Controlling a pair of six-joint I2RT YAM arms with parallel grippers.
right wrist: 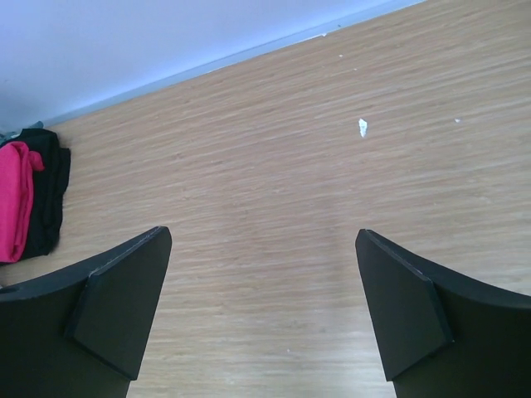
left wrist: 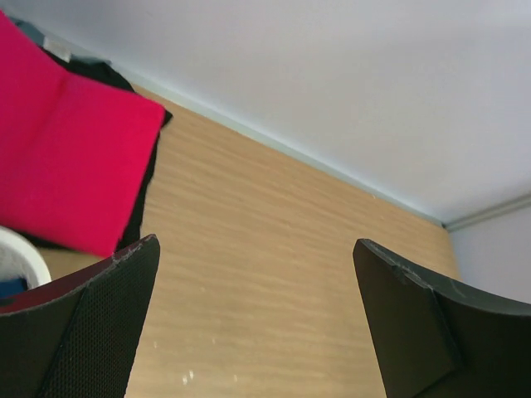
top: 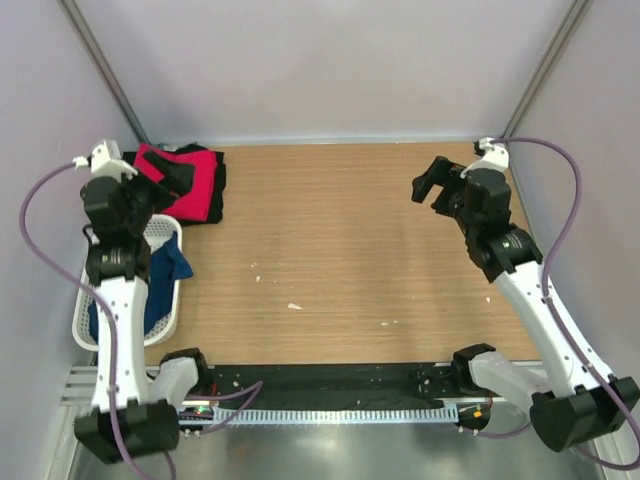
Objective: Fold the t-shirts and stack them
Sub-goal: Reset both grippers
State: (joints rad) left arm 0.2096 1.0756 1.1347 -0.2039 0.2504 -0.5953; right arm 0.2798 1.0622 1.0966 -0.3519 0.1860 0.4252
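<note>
A folded red t-shirt (top: pixel 192 180) lies on a folded black t-shirt (top: pixel 219 185) at the table's far left corner. Both show in the left wrist view, red (left wrist: pixel 66 166) over black (left wrist: pixel 141 203), and in the right wrist view, red (right wrist: pixel 12 199) over black (right wrist: pixel 46 199). A dark blue t-shirt (top: pixel 165 275) lies crumpled in the white mesh basket (top: pixel 170 232) at the left edge. My left gripper (top: pixel 180 176) is open and empty, raised over the red shirt's near edge. My right gripper (top: pixel 432 185) is open and empty, raised over the table's far right.
The basket stands at the table's left edge beside the left arm. Small white specks (top: pixel 294 306) lie on the wooden table (top: pixel 340 250). Grey walls close the back and sides. A black strip and cable track run along the near edge.
</note>
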